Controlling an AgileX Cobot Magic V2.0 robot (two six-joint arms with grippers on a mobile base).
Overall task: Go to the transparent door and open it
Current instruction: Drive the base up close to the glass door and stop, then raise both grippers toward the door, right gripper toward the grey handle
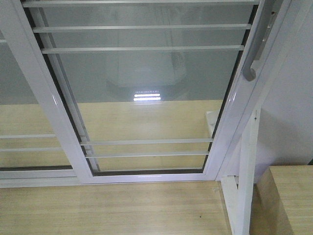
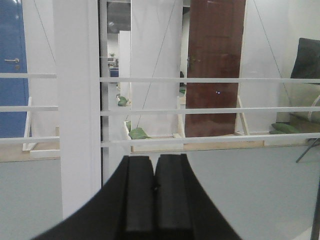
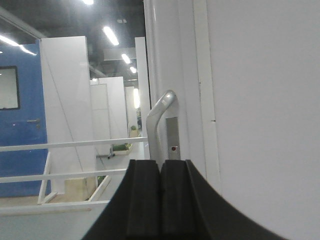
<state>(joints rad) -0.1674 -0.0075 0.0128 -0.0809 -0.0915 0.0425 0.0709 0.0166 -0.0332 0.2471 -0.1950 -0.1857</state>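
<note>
The glass door (image 1: 146, 88) stands straight in front of me and fills most of the front view, its white frame meeting the wooden floor (image 1: 107, 210) at the bottom. Thin white bars cross the glass in groups, high up and low down. The curved grey handle (image 1: 254, 54) sits on the door's right-hand edge, near the top of that view. A second glass panel (image 1: 24, 112) overlaps the door on the left.

My left gripper (image 2: 155, 165) faces the glass and the bars, its two black fingers pressed together with nothing between them. Through the pane I see a blue door (image 2: 11, 75) and a brown door (image 2: 215, 65) far behind. My right gripper (image 3: 160, 167) points at the handle, which rises just above its fingertips in the wrist view; how close they are I cannot tell. Its fingers are also closed tight on nothing.
</note>
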